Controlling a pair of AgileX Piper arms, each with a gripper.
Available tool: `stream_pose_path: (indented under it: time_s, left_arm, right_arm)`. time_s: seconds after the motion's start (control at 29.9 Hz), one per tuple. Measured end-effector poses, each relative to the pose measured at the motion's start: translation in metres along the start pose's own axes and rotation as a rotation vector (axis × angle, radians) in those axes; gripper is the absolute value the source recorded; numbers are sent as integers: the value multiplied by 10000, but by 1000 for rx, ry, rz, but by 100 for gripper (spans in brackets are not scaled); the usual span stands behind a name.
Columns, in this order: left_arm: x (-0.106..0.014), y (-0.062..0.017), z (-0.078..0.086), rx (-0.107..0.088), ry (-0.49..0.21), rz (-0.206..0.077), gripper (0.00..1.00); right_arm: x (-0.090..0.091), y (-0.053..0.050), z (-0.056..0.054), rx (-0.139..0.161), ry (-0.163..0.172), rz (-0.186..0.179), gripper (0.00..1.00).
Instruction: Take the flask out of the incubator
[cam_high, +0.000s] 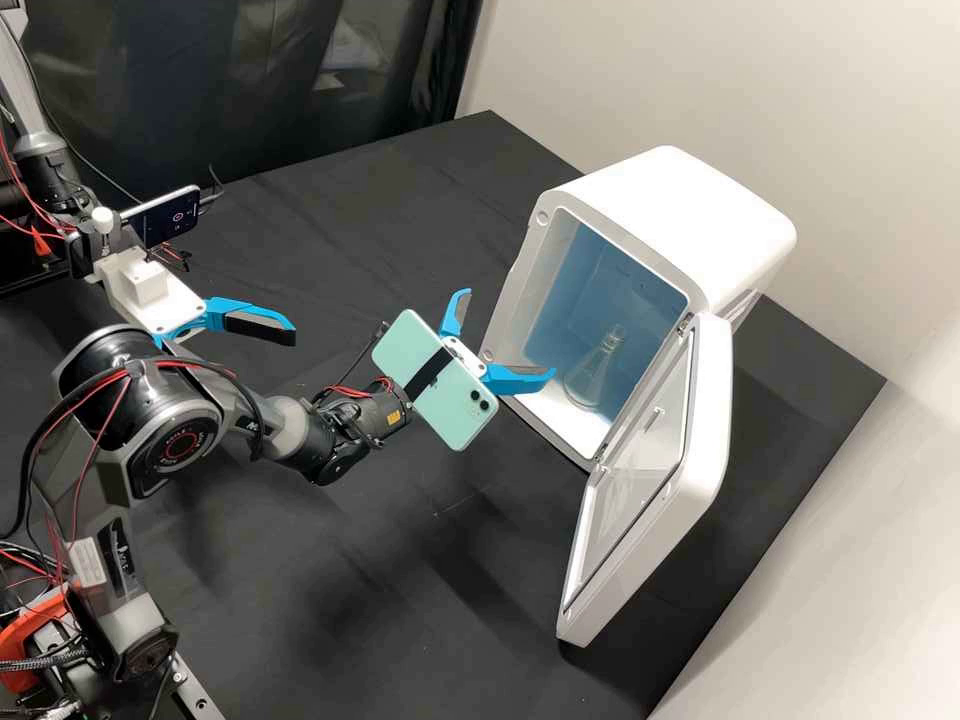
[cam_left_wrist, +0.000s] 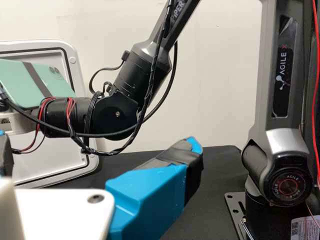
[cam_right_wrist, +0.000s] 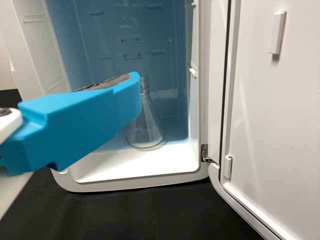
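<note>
A clear glass flask (cam_high: 597, 368) stands upright on the floor of the white incubator (cam_high: 690, 215), against its blue inner wall; the right wrist view has the flask (cam_right_wrist: 150, 125) partly behind my blue finger (cam_right_wrist: 80, 120). The incubator door (cam_high: 650, 470) hangs wide open to the right. My right gripper (cam_high: 490, 345) is open just at the incubator's mouth, short of the flask, with nothing between its fingers. My left gripper (cam_high: 245, 322) hovers open and empty over the bench far to the left, its blue finger (cam_left_wrist: 165, 185) pointing toward the right arm.
A mint-green phone (cam_high: 435, 380) is strapped to the right wrist. Another phone (cam_high: 165, 213) sits on a mount at the back left. The black bench (cam_high: 400, 560) ends just right of the incubator. The right arm's base (cam_left_wrist: 280, 165) stands at the front left.
</note>
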Motion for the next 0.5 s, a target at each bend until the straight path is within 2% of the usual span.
stream_pose_path:
  time_s: [0.23, 0.37, 0.44, 0.5]
  left_arm:
    - [2, -5, -1, 0, 0, -2, 100]
    - [-6, -20, 23, 13, -3, -6, 100]
    - [-6, -22, 38, 31, -9, -7, 100]
    - [-6, -23, 43, 32, -10, -7, 100]
  right_arm:
    - [0, 0, 0, 0, 0, 0, 100]
    - [0, 0, 0, 0, 0, 0, 100]
    - [0, 0, 0, 0, 0, 0, 100]
    - [0, 0, 0, 0, 0, 0, 100]
